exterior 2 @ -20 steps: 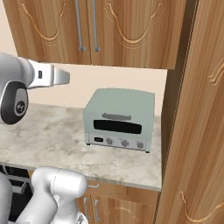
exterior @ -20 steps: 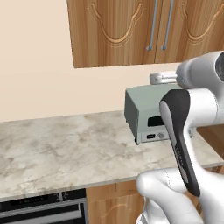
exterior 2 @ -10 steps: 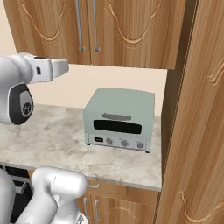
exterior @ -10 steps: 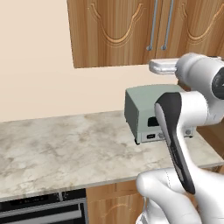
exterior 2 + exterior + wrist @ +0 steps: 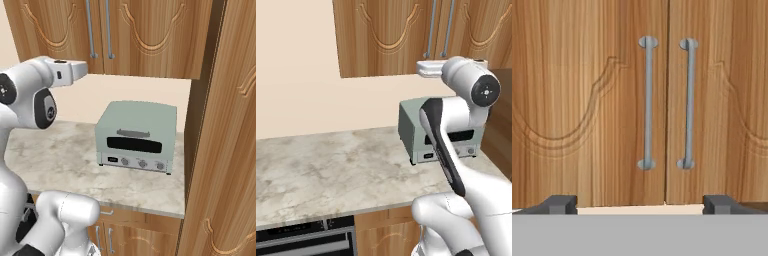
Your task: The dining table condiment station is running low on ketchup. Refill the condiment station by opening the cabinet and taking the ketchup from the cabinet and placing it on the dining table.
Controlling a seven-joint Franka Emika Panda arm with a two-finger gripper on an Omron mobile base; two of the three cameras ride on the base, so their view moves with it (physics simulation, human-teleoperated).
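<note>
in front of the cabinet (image 5: 612, 100), both doors shut, the hand (image 5: 639, 205) hovers wide open and empty facing the two bar handles (image 5: 647, 102); ketchup presumably inside, unseen; opening, fetching and placing all remain.

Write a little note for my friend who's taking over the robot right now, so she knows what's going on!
End effector: open, holding nothing, raised in front of the cabinet and facing its two doors.
Cabinet: both doors shut. The left handle and right handle sit side by side at the middle seam; nothing touches them yet.
Below it, a toaster oven stands on the counter.
Done: the arm is lined up with the doors.
Left: grab a handle, pull the door open, find the ketchup inside, carry it to the dining table.
</note>
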